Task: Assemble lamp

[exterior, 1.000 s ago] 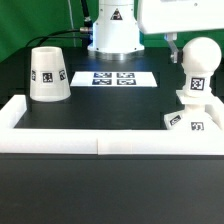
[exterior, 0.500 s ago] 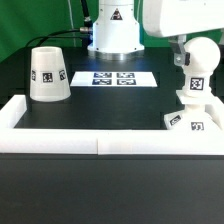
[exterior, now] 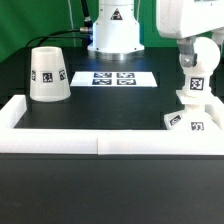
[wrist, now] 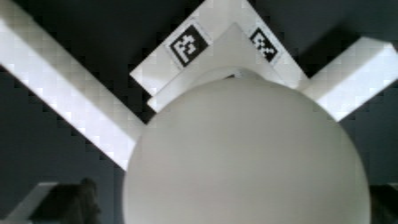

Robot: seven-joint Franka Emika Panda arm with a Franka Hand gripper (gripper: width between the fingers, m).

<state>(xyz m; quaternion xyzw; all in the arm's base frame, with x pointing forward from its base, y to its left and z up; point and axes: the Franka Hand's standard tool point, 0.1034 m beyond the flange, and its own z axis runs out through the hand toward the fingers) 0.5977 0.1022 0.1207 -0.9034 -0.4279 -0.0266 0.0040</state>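
The white rounded bulb [exterior: 199, 72] stands upright on the squat base [exterior: 190, 120] at the exterior view's right, in the corner of the white rail. The truncated-cone shade [exterior: 47, 74] stands apart at the exterior view's left. My gripper [exterior: 197, 56] hangs over the bulb's top, with one dark finger [exterior: 183, 62] beside the bulb. In the wrist view the bulb [wrist: 231, 150] fills most of the frame, with the tagged base [wrist: 222, 45] beyond it. My gripper [wrist: 222, 208] straddles it, and one finger [wrist: 63, 200] stands a little off the bulb's side. The jaws look open.
The marker board [exterior: 113, 78] lies at the back middle before the white robot pedestal [exterior: 112, 25]. A raised white rail [exterior: 100, 146] borders the black table's front and runs up both sides [exterior: 12, 112].
The arm has stayed almost in place, turning the gripper above the bulb. The lamp parts have not moved.
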